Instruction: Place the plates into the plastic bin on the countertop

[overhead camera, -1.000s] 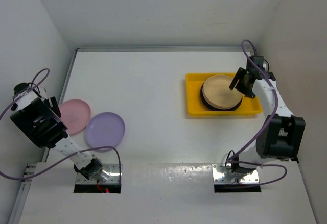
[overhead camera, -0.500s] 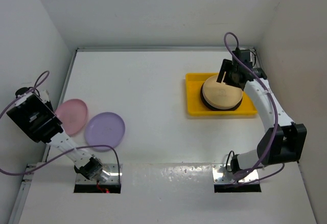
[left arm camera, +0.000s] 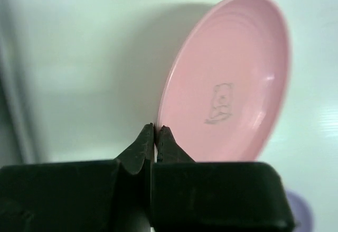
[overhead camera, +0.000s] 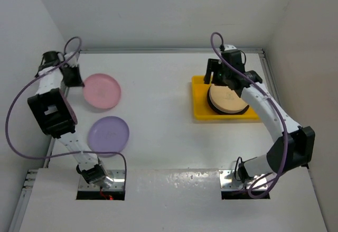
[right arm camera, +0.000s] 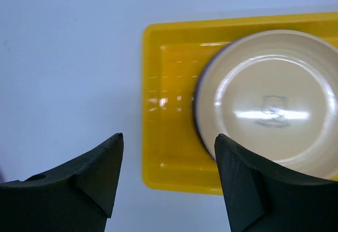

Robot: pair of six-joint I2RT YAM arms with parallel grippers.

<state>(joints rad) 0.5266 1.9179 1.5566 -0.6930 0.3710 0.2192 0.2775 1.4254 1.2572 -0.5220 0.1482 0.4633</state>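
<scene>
Pink plate in transit. The left end effector is clenched on the plate's left rim, and the plate hangs tilted, apparently clear of the counter and well apart from the plastic bin. The step in hand is judged to be the carry. The next move calls for a long sweep rightwards without letting the thin rim slip, then a handover to the right end effector. The left arm stretches forward along the left wall, wrist turned inward. The right end effector hovers above the bin's left end, jaws parted and empty. One lilac plate lies flat on the counter near the left arm.
</scene>
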